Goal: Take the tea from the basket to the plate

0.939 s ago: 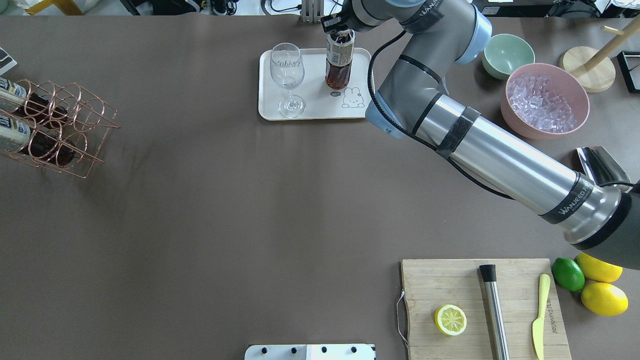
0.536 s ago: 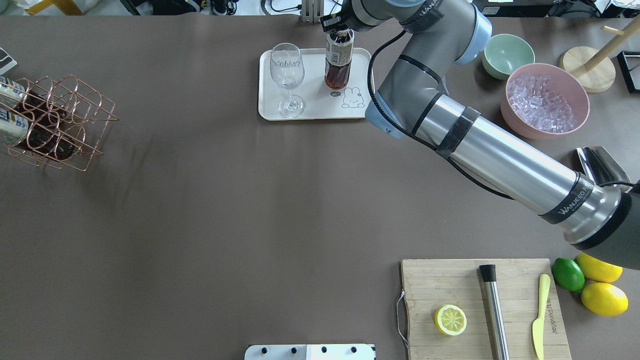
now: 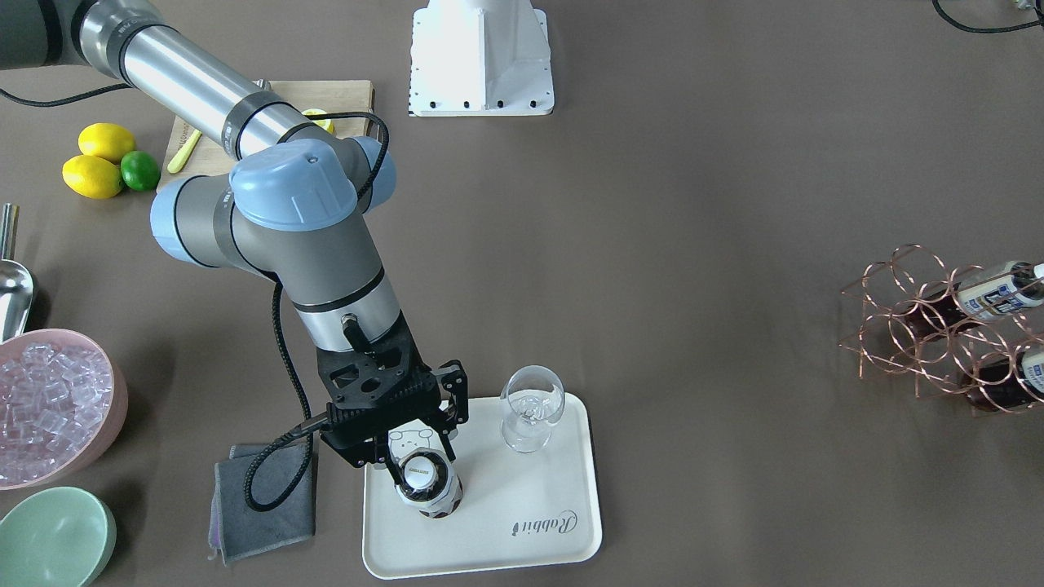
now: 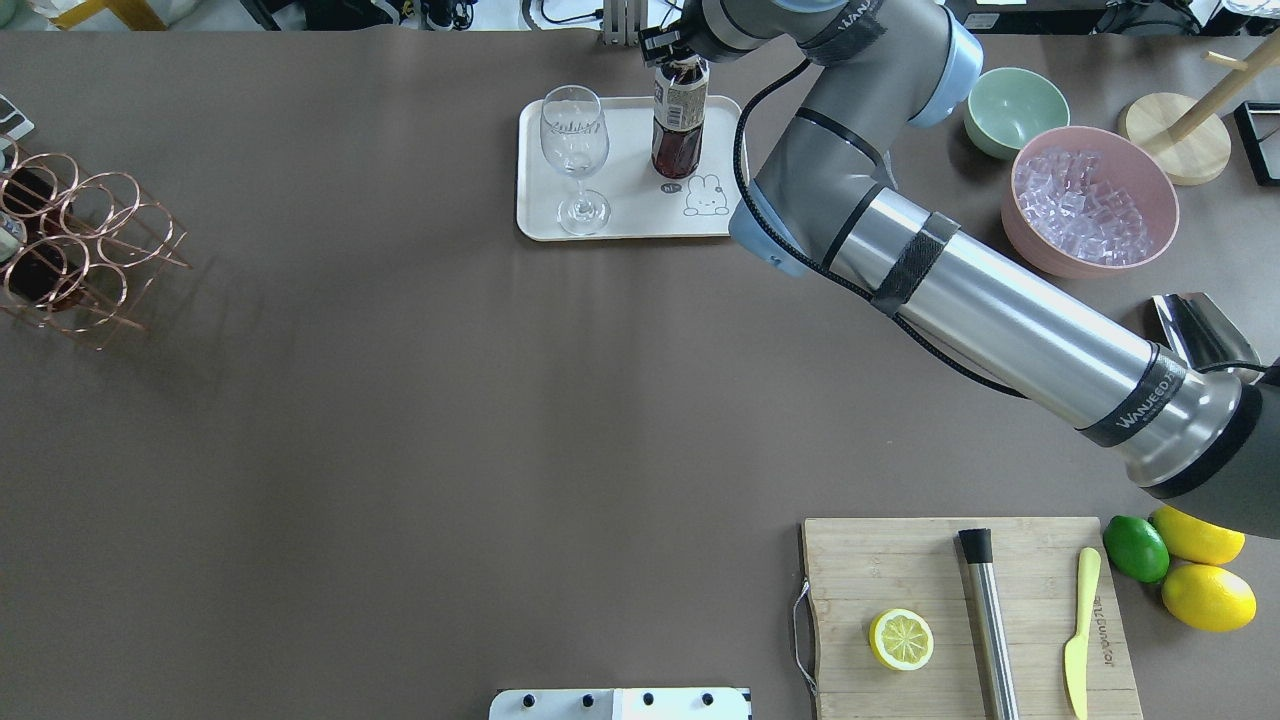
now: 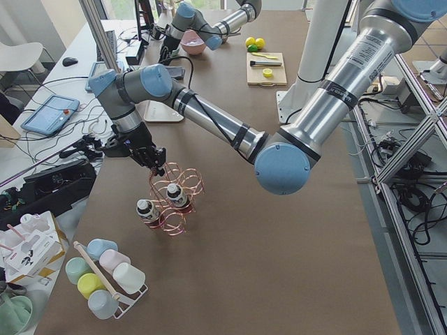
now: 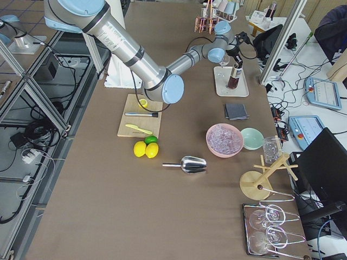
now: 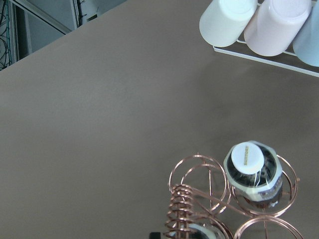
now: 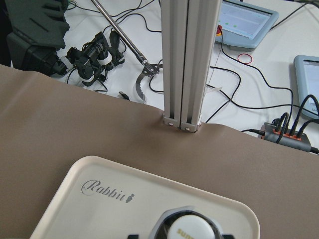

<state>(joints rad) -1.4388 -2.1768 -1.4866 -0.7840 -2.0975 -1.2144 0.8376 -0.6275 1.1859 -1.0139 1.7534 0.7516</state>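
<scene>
- Front-facing view: the right gripper point(image 3: 420, 466) is opening around the top of the tea bottle point(image 3: 428, 493), which stands upright on the plate point(image 3: 530, 530) near a wine glass point(image 3: 532, 416). A grey cloth point(image 3: 261, 497) lies on the counter point(image 3: 652, 244) just beside the plate. Well apart, the basket point(image 3: 913, 326) holds two spare bottles point(image 3: 991, 293).
- Overhead view: the tea bottle point(image 4: 679, 125) stands just behind the plate's small drawing. The basket point(image 4: 80, 240) is at the counter's left edge.
- Left side view: the left gripper point(image 5: 155, 157) is at the top of the basket's handle. It is closed on the handle.
- Right side view: the tea bottle point(image 6: 234, 76) shows small on the far plate.
- Left wrist view: one white-capped spare bottle point(image 7: 251, 167) sits in a ring of the basket.
- Right wrist view: the bottle's cap point(image 8: 192, 231) is at the bottom edge, over the plate.
</scene>
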